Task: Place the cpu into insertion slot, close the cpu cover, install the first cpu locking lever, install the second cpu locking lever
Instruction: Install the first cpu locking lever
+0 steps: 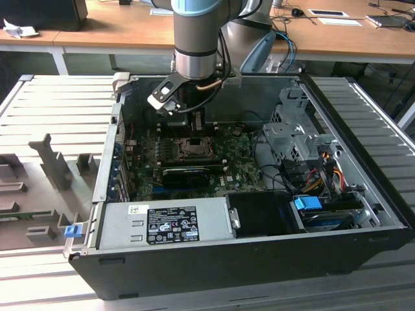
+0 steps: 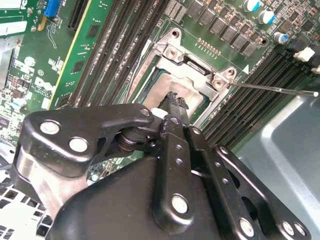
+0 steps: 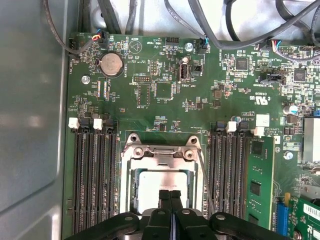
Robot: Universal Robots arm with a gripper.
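The gripper was found with fingers together, empty, above the cpu, which was seated in the insertion slot at the exterior view's centre. The cpu cover appeared lowered; one locking lever stood free. Lever installation was judged in hand, demanding precise contact with that thin rod.

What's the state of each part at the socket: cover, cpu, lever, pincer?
cpu cover: down flat, closed.
cpu: seated, its pale face showing through the cover's window.
locking lever: not latched, swung out past the cover's corner.
pincer: shut, holding nothing, tips right over the cpu.
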